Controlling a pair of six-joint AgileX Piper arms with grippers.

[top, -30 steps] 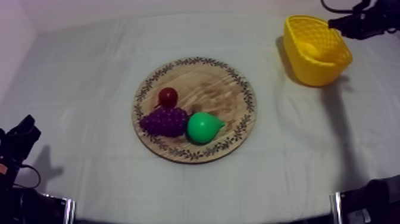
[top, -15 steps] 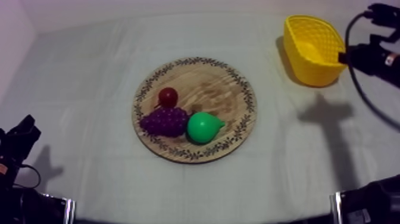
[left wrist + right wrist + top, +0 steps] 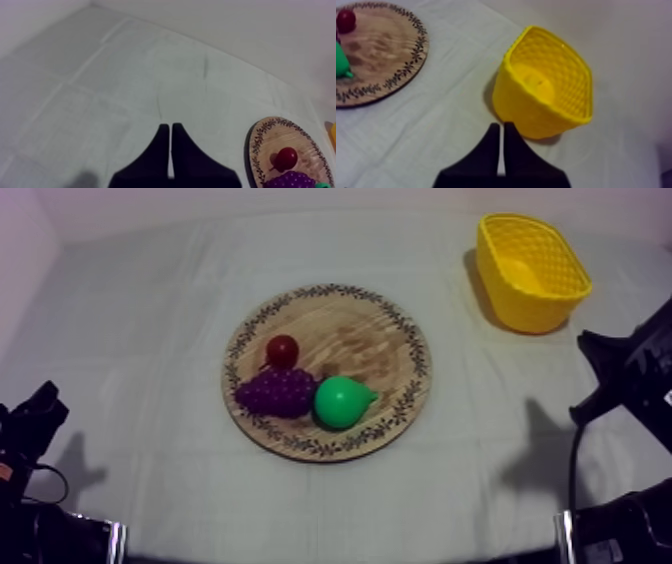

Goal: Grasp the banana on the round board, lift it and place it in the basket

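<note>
- Top view: the board (image 3: 410, 338) carries a small red fruit (image 3: 283, 349), grapes (image 3: 275, 391) and a pear (image 3: 342, 401), and nothing else. Inside the basket (image 3: 520, 313), at the far right of the table, lies a pale yellow shape. I take it to be the banana (image 3: 522, 268), though it blends with the walls. My right arm (image 3: 635, 373) stands at the right edge, near the basket but apart from it.
- Left wrist view: my left gripper (image 3: 167, 126) has its fingers pressed together on nothing, over bare cloth (image 3: 100, 75). It is short of the board and well apart from the banana.
- Right wrist view: my right gripper (image 3: 498, 125) is pressed together and empty, just short of the basket's near wall. The banana rests on the basket floor beyond the fingertips.
- Handling, by judgement: a toy banana should be light, stiff and smooth, so apt to slip. The best hold is across the middle of its curve. No further grip appears needed.
</note>
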